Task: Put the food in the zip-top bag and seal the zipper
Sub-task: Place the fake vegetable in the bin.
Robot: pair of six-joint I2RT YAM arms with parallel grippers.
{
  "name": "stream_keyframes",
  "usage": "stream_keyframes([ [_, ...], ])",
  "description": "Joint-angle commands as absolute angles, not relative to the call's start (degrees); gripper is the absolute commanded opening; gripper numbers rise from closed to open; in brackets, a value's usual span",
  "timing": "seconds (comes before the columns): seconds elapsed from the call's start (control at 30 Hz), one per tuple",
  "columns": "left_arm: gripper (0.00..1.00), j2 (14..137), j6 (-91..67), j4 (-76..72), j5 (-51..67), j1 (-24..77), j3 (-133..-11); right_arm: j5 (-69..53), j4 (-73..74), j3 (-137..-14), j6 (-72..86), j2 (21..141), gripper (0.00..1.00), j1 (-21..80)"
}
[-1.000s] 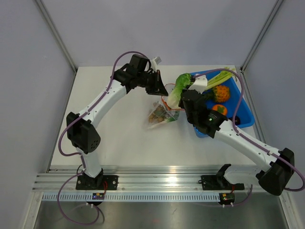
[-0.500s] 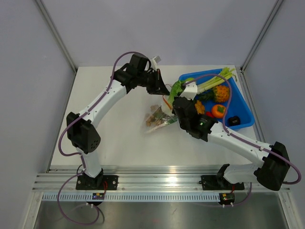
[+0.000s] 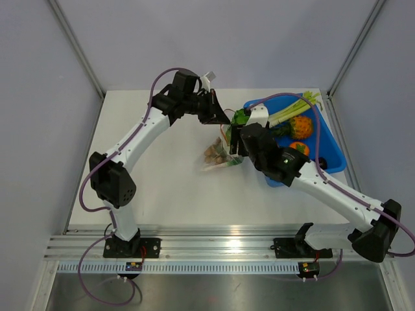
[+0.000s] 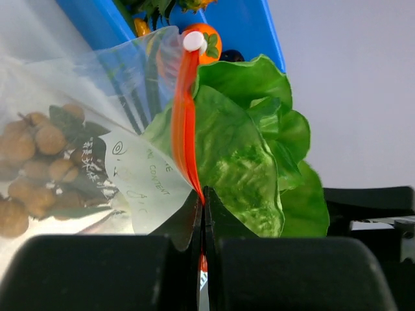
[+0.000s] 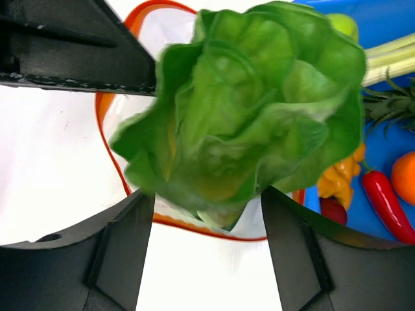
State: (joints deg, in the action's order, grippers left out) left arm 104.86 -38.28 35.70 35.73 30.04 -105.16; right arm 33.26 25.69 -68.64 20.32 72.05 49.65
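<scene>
Zip-top bag [image 3: 219, 155] hangs near the middle of the table [image 3: 162, 188], a little toward its far edge and just left of the blue bin [image 3: 332, 148] that sits at the far right corner. The left fingers [image 4: 202, 210] are pressed together on the bag's rim, clamped on the zipper [image 4: 183, 129], whose orange-red strip rises from them to a white slider [image 4: 193, 41] at the top. Through the clear plastic the cluster of brown balls [image 4: 32, 155] shows low in the bag on its left side. The bag's mouth stands open as an orange-red loop in the right wrist view, and the cabbage [image 5: 246, 110] is directly over that opening, leafy end toward the camera and slightly blurred. The right fingers [image 5: 206, 201] are spread wide apart on either side of the cabbage's lower end; whether either finger touches it cannot be told. From the left wrist the green leaves lie right against the zipper. In the bin are celery, a pineapple [image 3: 299, 126], an orange piece [image 3: 298, 148], a red pepper [image 5: 382, 201] and a yellow piece [image 5: 340, 178].
</scene>
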Motion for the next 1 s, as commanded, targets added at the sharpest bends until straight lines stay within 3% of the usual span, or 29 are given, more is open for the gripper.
stream_keyframes([
  [0.0, 0.00, 103.80, -39.81, 30.32, 39.29, 30.06, -104.59, 29.89, 29.18, -71.90, 21.79, 67.24, 0.73, 46.85],
  [0.6, 0.00, 103.97, -43.07, 25.66, 41.57, 30.06, -103.53, 22.42, 32.43, -62.49, 37.17, 54.06, 0.74, 30.69],
  [0.97, 0.00, 103.80, -45.79, 23.12, 42.80, 30.06, -106.35, 7.31, 31.55, -52.91, 44.12, 47.72, 0.73, 16.10],
])
